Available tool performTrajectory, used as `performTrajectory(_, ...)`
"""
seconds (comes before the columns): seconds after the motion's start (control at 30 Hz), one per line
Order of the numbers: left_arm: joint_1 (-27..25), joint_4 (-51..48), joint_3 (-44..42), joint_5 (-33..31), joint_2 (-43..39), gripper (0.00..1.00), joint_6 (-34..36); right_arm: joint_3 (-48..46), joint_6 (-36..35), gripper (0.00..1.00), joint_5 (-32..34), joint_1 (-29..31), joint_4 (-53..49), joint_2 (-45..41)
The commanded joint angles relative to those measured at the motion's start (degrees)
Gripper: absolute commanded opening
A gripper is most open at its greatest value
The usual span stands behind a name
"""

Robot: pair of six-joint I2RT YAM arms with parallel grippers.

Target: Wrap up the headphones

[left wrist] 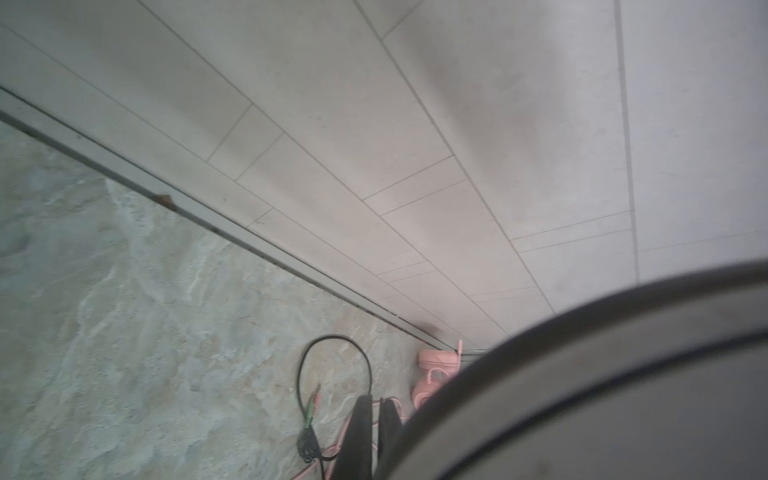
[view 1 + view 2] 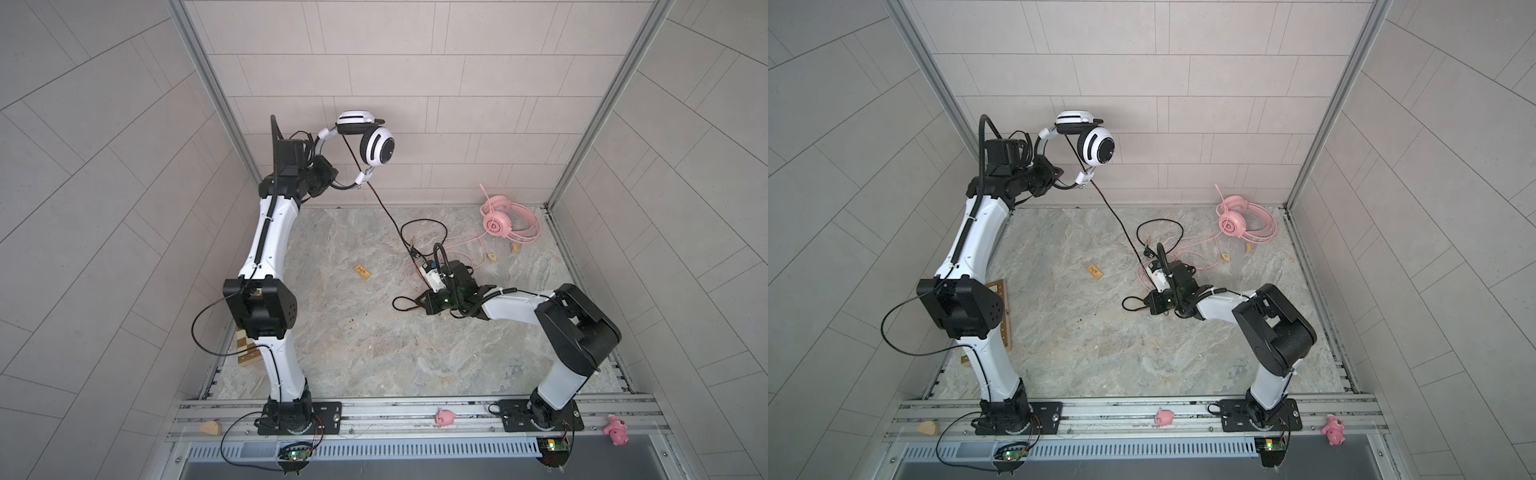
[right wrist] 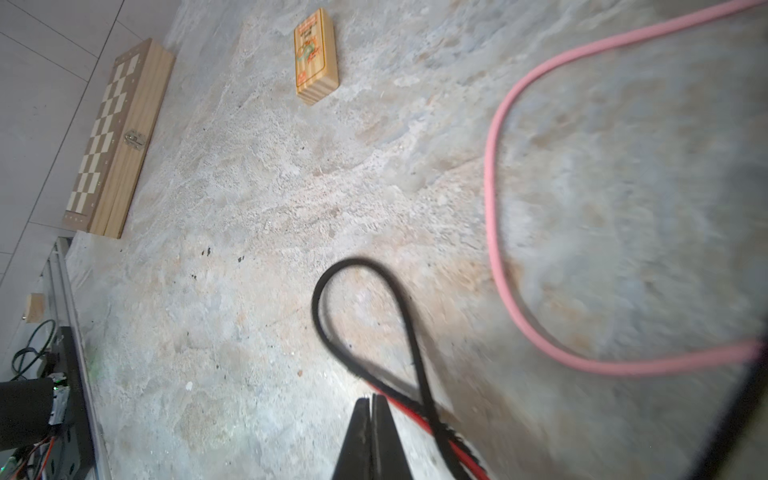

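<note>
Top views, both: we take the printed wooden block (image 2: 362, 272), lying flat on the desk (image 2: 357, 357), as our reference. We see the left claw (image 2: 332, 183) raised well above the desk, beyond the block toward the back wall (image 2: 415, 62), clenched on the black band of the white headset (image 2: 379, 146). The headset hangs in the air there, both striped cups on the side away from the arm. Its black cable (image 2: 384, 208) runs taut and slanting from the headset down to the desk, lands near the block on the right arm's side, then lies in loose loops.

The right claw (image 2: 419, 302) sits low over the desk, near the block on the right arm's side. Right wrist view: the fingers (image 3: 357, 436) are pressed together tip to tip. A loop of the black cable lies just ahead of the tips, its strands crossing just beside them. We cannot tell whether a strand is pinched.

The pink headset (image 2: 498, 220) lies on the desk well apart from the block, farther back on the right arm's side. Its pink cable (image 2: 465, 245) trails in loops toward the right claw. Left wrist view: green and pink plugs (image 1: 312, 409) of the black cable rest on the desk.
</note>
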Motion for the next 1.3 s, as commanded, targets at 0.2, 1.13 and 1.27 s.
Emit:
performTrajectory(0.2,0.3,-2.4,-2.3,-9.0,-0.9,0.00,11.9,-7.0,-2.7,0.00,10.9,1.9,-11.1,-17.4)
performTrajectory(1.13,-22.3,-9.4,-9.2,-47.0,-3.4,0.00,44.9,18.2,-13.9,0.00,29.0,12.1,-20.7,-36.8)
performTrajectory(1.27,-27.8,-12.9,-11.1,-47.7,-4.8,0.00,50.4,17.6,-13.1,0.00,27.9,6.0,-19.6,-38.2)
